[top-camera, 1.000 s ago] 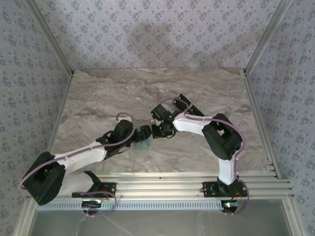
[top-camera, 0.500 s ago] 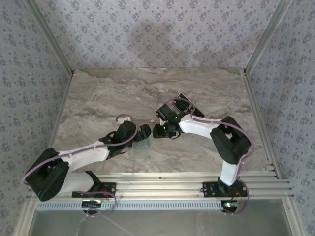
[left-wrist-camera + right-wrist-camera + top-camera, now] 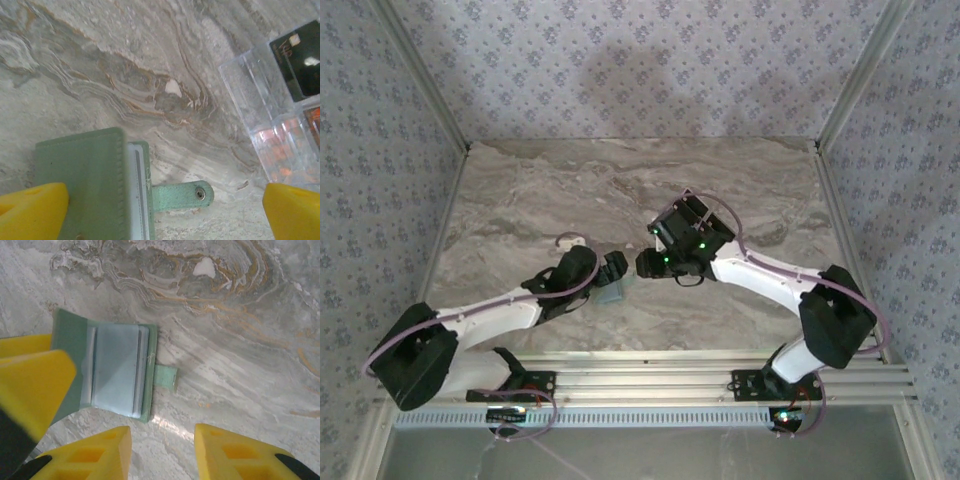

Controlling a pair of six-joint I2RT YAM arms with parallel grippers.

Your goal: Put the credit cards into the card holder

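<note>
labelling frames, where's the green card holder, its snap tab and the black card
pale sage-green soft card holder (image 3: pixel 116 369): right wrist view, its pale centre panel
small green closing tab (image 3: pixel 177 196): left wrist view, mid strap
thin black rectangular card (image 3: pixel 300 65): left wrist view, dark face

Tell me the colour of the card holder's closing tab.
Pale sage green; the closing tab shows best in the left wrist view.
</note>
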